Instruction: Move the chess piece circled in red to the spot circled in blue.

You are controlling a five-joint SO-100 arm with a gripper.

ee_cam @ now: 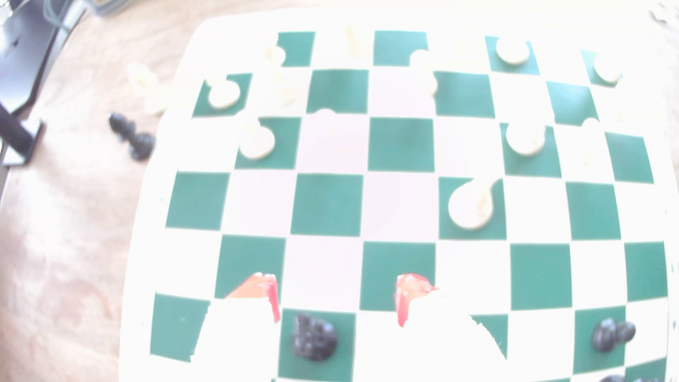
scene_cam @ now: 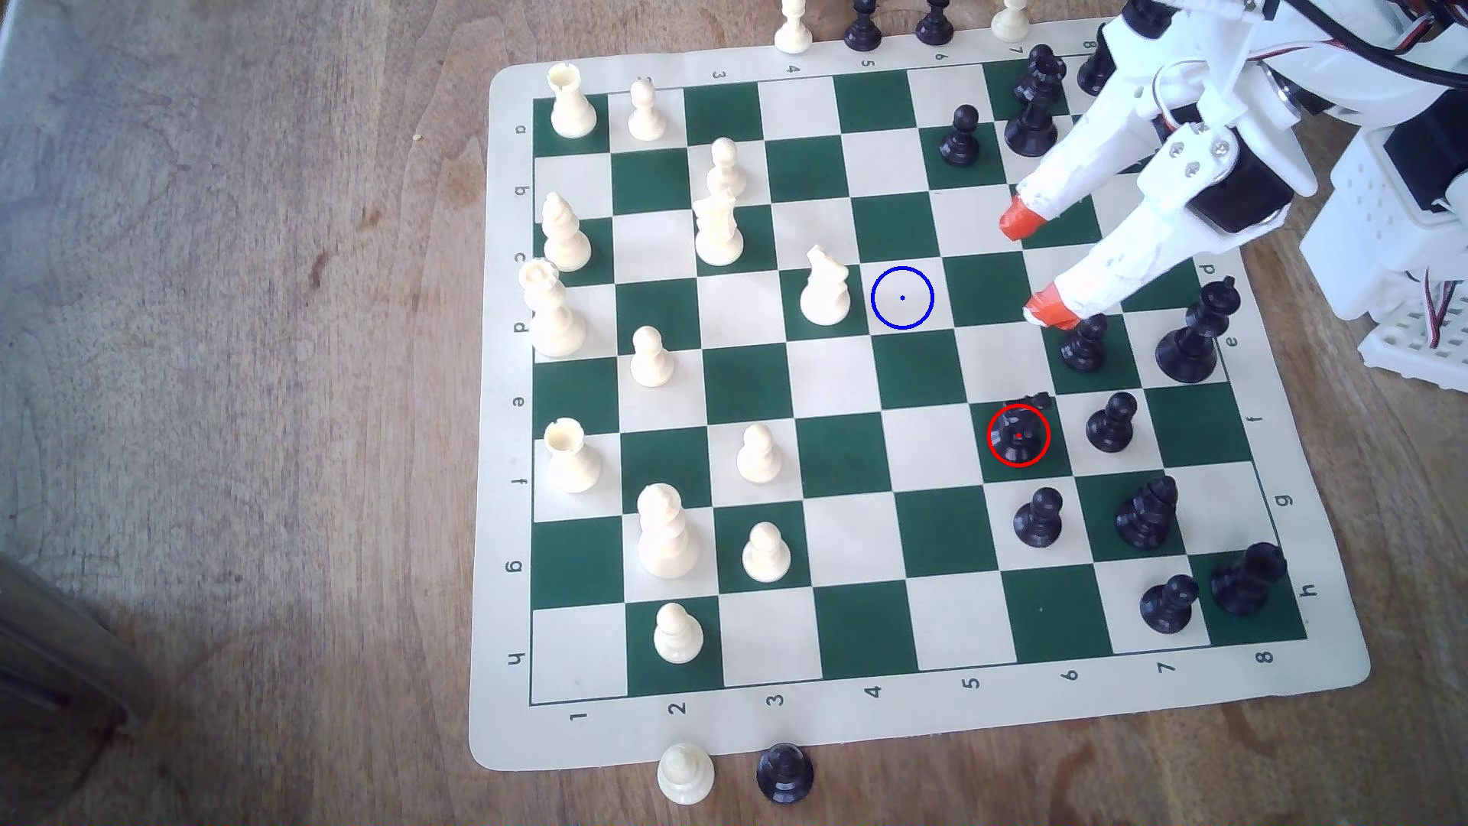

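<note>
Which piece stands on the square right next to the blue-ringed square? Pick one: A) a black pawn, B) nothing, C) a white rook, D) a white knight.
D: in the exterior view a white knight stands on the green square just to the exterior view's left of the blue-ringed square.

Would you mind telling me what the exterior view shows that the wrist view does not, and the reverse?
Exterior view: a thin red ring around the small matte black knight, a thin blue ring with a centre dot on a cream square, and the mat's printed labels. Wrist view: a look straight along the fingers, with a blurred black piece on a green square seen between them. Both: the open orange-tipped end effector, the green-and-cream board and the cream-white knight.
</note>
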